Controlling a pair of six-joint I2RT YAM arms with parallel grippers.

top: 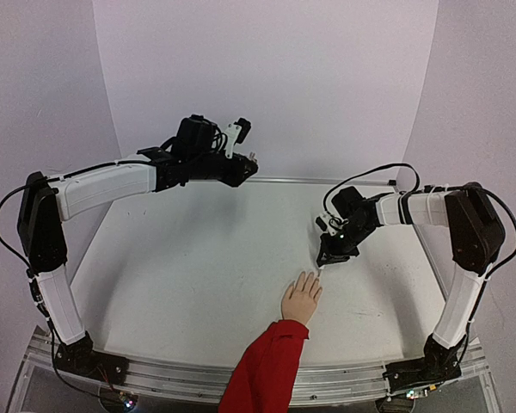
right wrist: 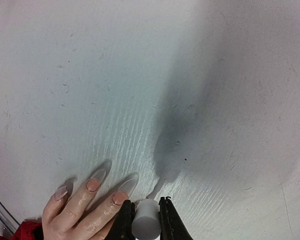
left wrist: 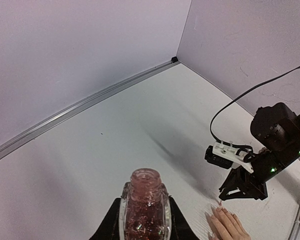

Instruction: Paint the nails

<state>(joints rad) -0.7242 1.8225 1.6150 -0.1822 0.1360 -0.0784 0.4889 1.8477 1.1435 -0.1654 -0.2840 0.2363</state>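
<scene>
A pale mannequin hand (top: 302,298) with a red sleeve (top: 265,366) lies on the white table, fingers pointing away. Its long nails (right wrist: 93,184) show in the right wrist view; the hand also shows in the left wrist view (left wrist: 228,226). My right gripper (right wrist: 146,220) is shut on a grey brush cap (right wrist: 145,222), its brush tip low by the fingertips; in the top view the gripper (top: 330,255) sits just right of and beyond the fingers. My left gripper (left wrist: 144,222) is shut on an open pinkish glitter bottle (left wrist: 144,207), held high at the back left (top: 241,163).
The white table (top: 198,267) has an aluminium rail (left wrist: 80,107) along its far edge and plain purple-white walls behind. A black cable (left wrist: 240,97) loops above the right wrist.
</scene>
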